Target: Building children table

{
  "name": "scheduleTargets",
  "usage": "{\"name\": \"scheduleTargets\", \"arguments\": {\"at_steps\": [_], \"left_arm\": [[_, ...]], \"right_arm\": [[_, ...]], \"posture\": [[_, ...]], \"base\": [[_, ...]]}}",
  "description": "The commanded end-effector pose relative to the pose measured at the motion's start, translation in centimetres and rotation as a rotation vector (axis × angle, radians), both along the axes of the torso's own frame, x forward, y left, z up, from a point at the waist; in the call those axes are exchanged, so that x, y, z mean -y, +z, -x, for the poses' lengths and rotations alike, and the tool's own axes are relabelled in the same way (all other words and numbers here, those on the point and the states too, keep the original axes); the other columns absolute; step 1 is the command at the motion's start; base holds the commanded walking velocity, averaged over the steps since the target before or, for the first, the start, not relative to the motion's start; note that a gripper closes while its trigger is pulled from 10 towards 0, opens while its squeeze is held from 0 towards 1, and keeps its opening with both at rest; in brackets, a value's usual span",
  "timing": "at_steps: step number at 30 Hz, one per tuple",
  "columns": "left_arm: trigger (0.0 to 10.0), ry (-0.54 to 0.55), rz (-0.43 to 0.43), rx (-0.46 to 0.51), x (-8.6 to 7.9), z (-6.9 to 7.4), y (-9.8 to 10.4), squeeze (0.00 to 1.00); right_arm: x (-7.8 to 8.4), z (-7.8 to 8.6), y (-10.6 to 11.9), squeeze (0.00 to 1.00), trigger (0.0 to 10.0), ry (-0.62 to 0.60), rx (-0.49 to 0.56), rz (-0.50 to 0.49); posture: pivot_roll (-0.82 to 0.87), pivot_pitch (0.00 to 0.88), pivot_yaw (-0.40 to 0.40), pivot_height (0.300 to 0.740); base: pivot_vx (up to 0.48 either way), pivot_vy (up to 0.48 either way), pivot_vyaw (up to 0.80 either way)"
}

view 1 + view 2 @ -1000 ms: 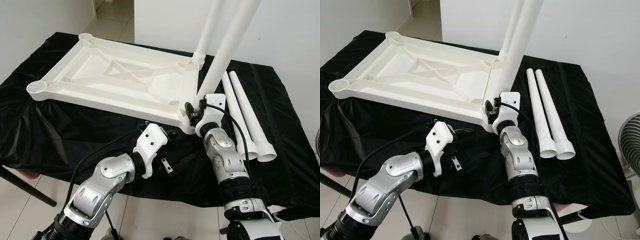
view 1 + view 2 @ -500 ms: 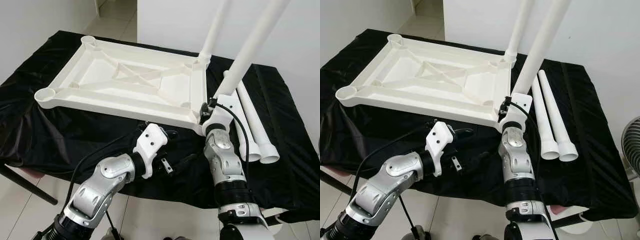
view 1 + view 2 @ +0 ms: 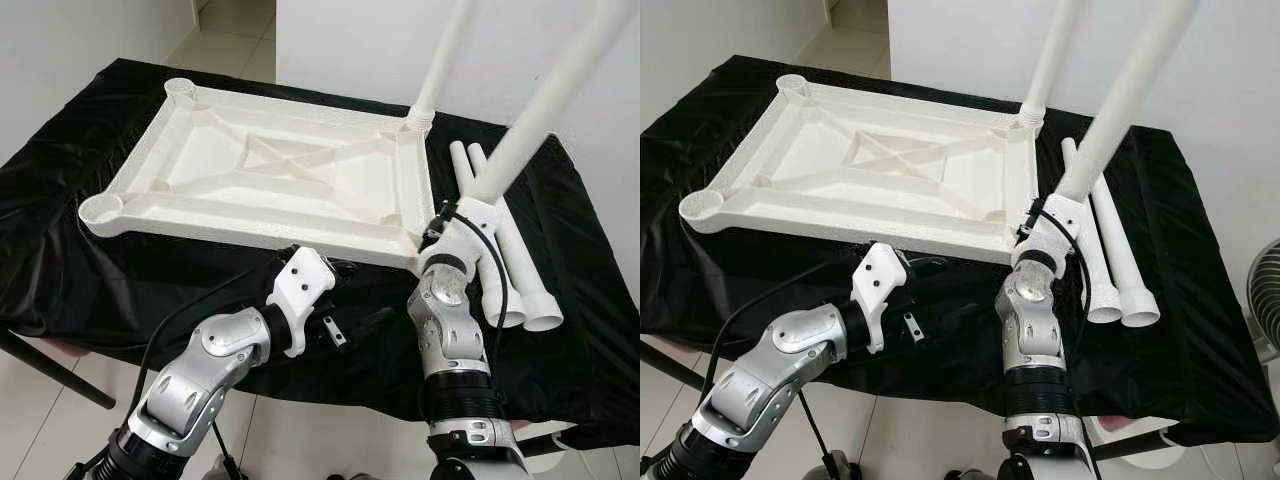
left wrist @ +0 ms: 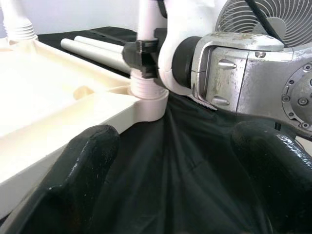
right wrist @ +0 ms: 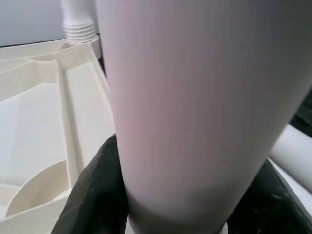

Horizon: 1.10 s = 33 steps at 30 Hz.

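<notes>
Squarely between right fingers (image 5: 92,195), table leg (image 5: 195,97), gripped.

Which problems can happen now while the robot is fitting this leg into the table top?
1. The leg in the right gripper leans off vertical, so it may jam or cross-thread in the corner socket.
2. The table top is held by nothing; the left gripper is open beside it, so it could slide on the black cloth.

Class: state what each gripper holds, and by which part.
The right gripper grips the near table leg at its base, above the socket. The left gripper holds nothing.
</notes>
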State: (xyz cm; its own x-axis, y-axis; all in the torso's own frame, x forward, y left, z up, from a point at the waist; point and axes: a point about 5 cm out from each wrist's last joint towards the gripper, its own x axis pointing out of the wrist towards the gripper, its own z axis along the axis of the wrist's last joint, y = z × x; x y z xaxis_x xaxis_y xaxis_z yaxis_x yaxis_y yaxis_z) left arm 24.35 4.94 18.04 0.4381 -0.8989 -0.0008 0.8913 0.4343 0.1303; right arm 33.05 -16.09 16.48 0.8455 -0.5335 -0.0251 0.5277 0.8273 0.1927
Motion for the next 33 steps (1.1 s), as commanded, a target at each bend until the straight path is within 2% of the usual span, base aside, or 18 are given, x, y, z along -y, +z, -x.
{"name": "scheduleTargets", "arguments": {"at_steps": [1, 8, 9, 10, 13, 14, 15, 16, 19, 24, 25, 27, 28, 33], "left_arm": [[10.0, -0.042, 0.001, -0.003, 0.4, 0.5, 0.1, 0.00], [10.0, -0.043, 0.001, -0.002, 0.4, 0.5, 0.1, 0.00], [10.0, -0.044, 0.002, -0.002, 0.4, 0.5, 0.1, 0.00], [10.0, -0.045, 0.002, -0.002, 0.5, 0.6, 0.1, 0.00], [10.0, -0.045, 0.002, -0.001, 0.5, 0.6, 0.1, 0.00], [10.0, -0.045, 0.002, 0.000, 0.5, 0.6, 0.1, 0.00], [10.0, -0.044, 0.001, 0.000, 0.5, 0.5, 0.1, 0.00], [10.0, -0.045, 0.001, 0.000, 0.5, 0.5, 0.1, 0.00], [10.0, -0.045, 0.001, 0.000, 0.5, 0.5, 0.1, 0.00], [10.0, -0.047, 0.000, 0.002, 0.4, 0.5, 0.1, 0.00], [10.0, -0.047, 0.000, 0.002, 0.4, 0.5, 0.2, 0.00], [10.0, -0.048, 0.000, 0.001, 0.4, 0.5, 0.2, 0.00], [10.0, -0.048, 0.000, 0.001, 0.4, 0.5, 0.2, 0.00], [10.0, -0.045, -0.001, -0.001, 0.3, 0.5, 0.2, 0.00]], "right_arm": [[1.9, 1.2, -3.6, 0.00, 0.0, -0.106, -0.156, -0.056], [0.9, 0.9, -3.7, 0.00, 0.0, -0.040, -0.173, -0.035], [0.2, 0.5, -3.5, 0.00, 10.0, 0.037, -0.171, -0.004], [-0.4, 0.2, -3.3, 0.00, 10.0, 0.102, -0.147, 0.000], [-0.4, 0.1, -3.0, 0.00, 10.0, 0.133, -0.115, 0.002], [-0.6, -0.2, -2.5, 0.00, 10.0, 0.199, -0.081, 0.061], [-0.2, -0.3, -2.1, 0.05, 10.0, 0.233, -0.071, 0.140], [0.0, -0.4, -2.3, 1.00, 10.0, 0.251, -0.080, 0.145], [0.5, -0.4, -2.3, 1.00, 10.0, 0.257, -0.080, 0.143], [0.6, -0.6, -1.7, 1.00, 10.0, 0.351, -0.028, 0.148], [0.6, -0.7, -1.5, 0.86, 10.0, 0.375, -0.021, 0.155], [0.7, -0.7, -1.4, 0.86, 10.0, 0.388, -0.019, 0.163], [0.7, -0.7, -1.3, 0.00, 10.0, 0.409, -0.015, 0.169], [1.0, -0.9, 0.0, 0.00, 10.0, 0.471, 0.077, 0.187]], "posture": [[0.13, 0.112, -0.064, 0.740], [0.13, 0.107, -0.066, 0.740], [0.13, 0.103, -0.066, 0.740], [0.13, 0.100, -0.066, 0.740], [0.13, 0.096, -0.066, 0.740], [0.13, 0.096, -0.066, 0.740], [0.13, 0.094, -0.064, 0.740], [0.13, 0.094, -0.064, 0.740], [0.13, 0.096, -0.061, 0.740], [0.12, 0.101, -0.059, 0.740], [0.12, 0.103, -0.057, 0.740], [0.12, 0.103, -0.057, 0.740], [0.12, 0.104, -0.056, 0.740], [0.13, 0.110, -0.051, 0.740]], "base": [[0.000, 0.000, 0.00], [0.000, 0.000, 0.00], [0.000, 0.000, 0.00], [0.000, 0.000, 0.00], [0.000, 0.000, 0.00], [0.000, 0.000, 0.00], [0.000, 0.000, 0.00], [0.000, 0.000, 0.00], [0.000, 0.000, 0.00], [0.000, 0.000, 0.00], [0.000, 0.000, 0.00], [0.000, 0.000, 0.00], [0.000, 0.000, 0.00], [0.000, 0.000, 0.00]]}}
